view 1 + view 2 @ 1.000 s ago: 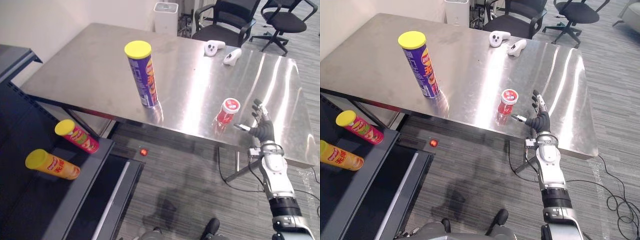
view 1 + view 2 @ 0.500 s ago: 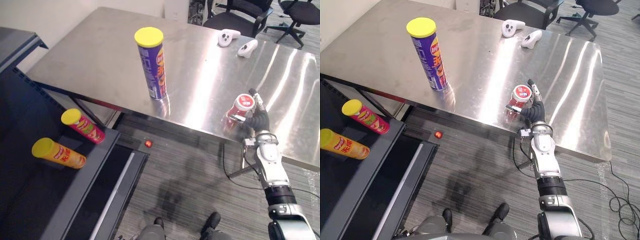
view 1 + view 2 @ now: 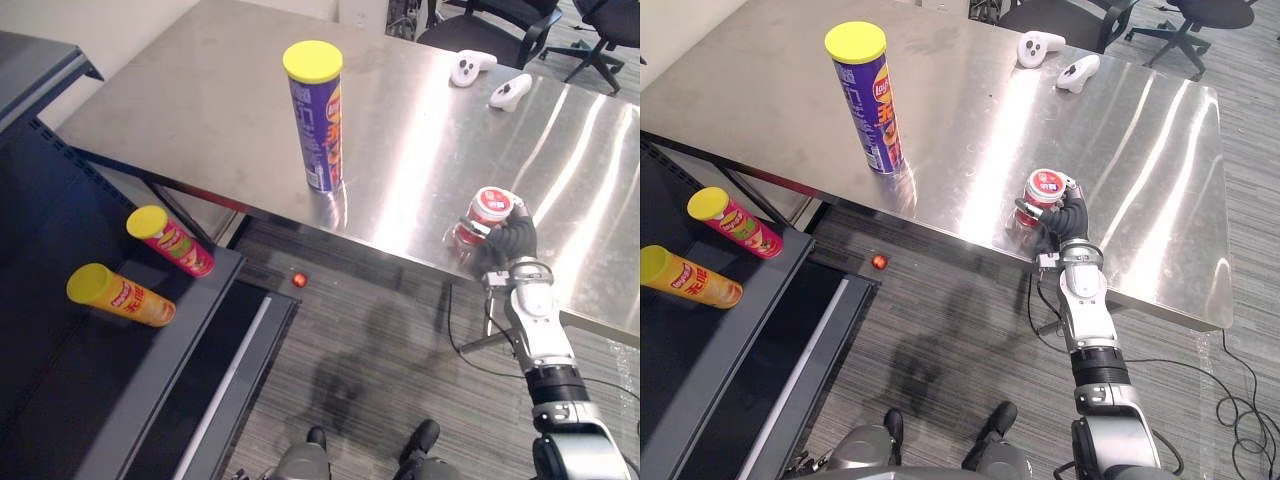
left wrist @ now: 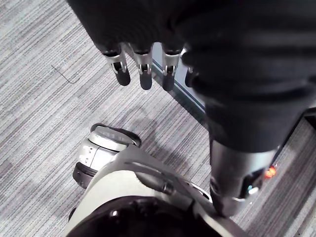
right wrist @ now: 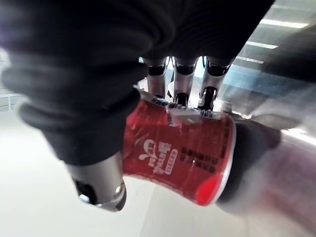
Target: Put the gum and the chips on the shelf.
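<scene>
A small red gum jar [image 3: 488, 208] with a red-and-white lid stands near the front edge of the steel table [image 3: 200, 110]. My right hand [image 3: 512, 243] is beside it with fingers and thumb curled round the jar [image 5: 182, 153]. A tall purple chips can [image 3: 318, 120] with a yellow lid stands upright further left on the table. The dark shelf [image 3: 100, 390] is at the left. My left hand [image 4: 143, 74] hangs over the floor with straight fingers and holds nothing.
Two chips cans stand on the shelf, one pink [image 3: 170, 240] and one orange [image 3: 118, 296]. Two white controllers [image 3: 470, 66] [image 3: 510, 92] rest at the table's back. Office chairs [image 3: 480, 25] stand behind. A small red ball [image 3: 299, 279] lies on the floor.
My right hand has moved in from the jar's right and its fingers have curled round the gum jar. The camera has shifted; the jar and the chips can stay in place.
</scene>
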### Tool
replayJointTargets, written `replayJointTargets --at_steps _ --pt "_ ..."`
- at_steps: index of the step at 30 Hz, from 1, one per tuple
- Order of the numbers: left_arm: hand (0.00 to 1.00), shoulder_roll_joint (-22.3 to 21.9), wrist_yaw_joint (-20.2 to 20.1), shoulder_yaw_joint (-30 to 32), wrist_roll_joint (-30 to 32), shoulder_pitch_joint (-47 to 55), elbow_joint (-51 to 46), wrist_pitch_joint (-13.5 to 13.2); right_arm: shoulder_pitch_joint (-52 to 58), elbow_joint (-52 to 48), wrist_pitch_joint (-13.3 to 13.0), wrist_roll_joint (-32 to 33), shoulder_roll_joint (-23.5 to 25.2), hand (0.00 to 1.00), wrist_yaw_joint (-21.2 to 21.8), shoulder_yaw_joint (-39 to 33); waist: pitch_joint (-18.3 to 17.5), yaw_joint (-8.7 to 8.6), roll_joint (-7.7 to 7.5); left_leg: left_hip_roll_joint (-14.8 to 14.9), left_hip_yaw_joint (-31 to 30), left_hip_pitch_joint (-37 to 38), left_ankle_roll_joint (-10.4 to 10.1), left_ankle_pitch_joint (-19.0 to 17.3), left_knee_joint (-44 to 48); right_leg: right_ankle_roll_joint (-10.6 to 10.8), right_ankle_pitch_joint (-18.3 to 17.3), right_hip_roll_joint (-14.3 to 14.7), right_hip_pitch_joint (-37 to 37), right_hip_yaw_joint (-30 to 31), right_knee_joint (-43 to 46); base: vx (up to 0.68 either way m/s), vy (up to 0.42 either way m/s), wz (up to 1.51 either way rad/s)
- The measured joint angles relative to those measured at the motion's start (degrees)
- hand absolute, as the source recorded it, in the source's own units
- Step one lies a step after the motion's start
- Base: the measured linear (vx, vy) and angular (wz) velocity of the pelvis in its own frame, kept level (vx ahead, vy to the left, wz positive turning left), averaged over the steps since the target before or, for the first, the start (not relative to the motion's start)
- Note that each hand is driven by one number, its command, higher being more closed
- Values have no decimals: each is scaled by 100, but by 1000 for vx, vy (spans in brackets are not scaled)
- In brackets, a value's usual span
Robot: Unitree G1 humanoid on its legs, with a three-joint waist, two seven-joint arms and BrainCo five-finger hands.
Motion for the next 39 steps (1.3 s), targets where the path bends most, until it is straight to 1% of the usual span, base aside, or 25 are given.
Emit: replayJointTargets --at_steps 6,12,16,20,23,25,28,29,34,36,37,39 --pt "0 0 0 7 14 0 -1 2 0 0 18 -10 0 100 1 0 0 0 -1 1 13 22 0 0 -2 0 0 0 13 11 0 0 0 0" --pt "0 -1 1 26 28 0 -5 12 84 -172 117 -28 2 100 6 -25 -4 -5 -8 11 29 177 0 0 -37 0 0 3 135 34 0 0 0 0" --pt "0 5 -1 96 79 1 -47 25 341 -921 115 -23 1 100 94 -80 -33 -15 -60 11 31 219 0 0 -44 0 1 -5 166 43 0 0 0 0" --pt "0 3 0 201 256 2 -46 112 706 -1527 112 -18 1 100 239 -112 -88 -26 -107 10 20 347 0 0 -41 1 0 -10 301 41 -1 0 0 0" --pt "0 56 -1 216 288 6 -35 130 1075 -1978 105 7 10 100 417 -119 -192 -40 -223 -15 20 357 0 0 -34 1 0 -13 309 45 0 0 0 0" --pt "0 56 -3 238 292 17 20 133 1228 -2189 105 15 70 100 483 -119 -284 -61 -251 -16 27 348 0 0 -21 1 0 -13 297 80 1 0 0 0" --pt "0 51 -1 266 417 70 73 135 1433 -2543 99 17 269 100 628 -119 -442 -159 -232 -9 43 339 0 0 -7 0 -1 -6 274 132 2 -20 -19 -5" --pt "0 44 -2 283 478 76 80 136 1549 -2651 75 17 272 100 690 -119 -515 -161 -223 -2 65 312 0 0 -7 0 -1 1 223 166 4 -39 -33 -12" --pt "0 28 -12 428 558 81 184 140 1972 -2847 69 22 418 100 818 -119 -625 -218 -192 54 205 391 -3 -4 -16 -1 -2 65 200 320 16 -59 -35 -16" --pt "0 28 -8 473 695 102 201 140 2172 -2892 69 22 417 100 820 -120 -696 -292 -167 74 217 390 -1 -14 -46 -1 -2 88 204 338 15 -85 -35 -8" --pt "0 28 -8 474 731 107 240 140 2297 -2961 69 22 417 100 819 -121 -738 -315 -129 90 235 400 14 -49 -49 0 -3 109 198 372 13 -74 -24 -10" --pt "0 26 -8 476 737 118 282 141 2492 -3043 61 27 419 100 832 -120 -836 -315 -88 143 338 407 18 -83 -40 1 2 136 145 483 12 -73 -31 -24"
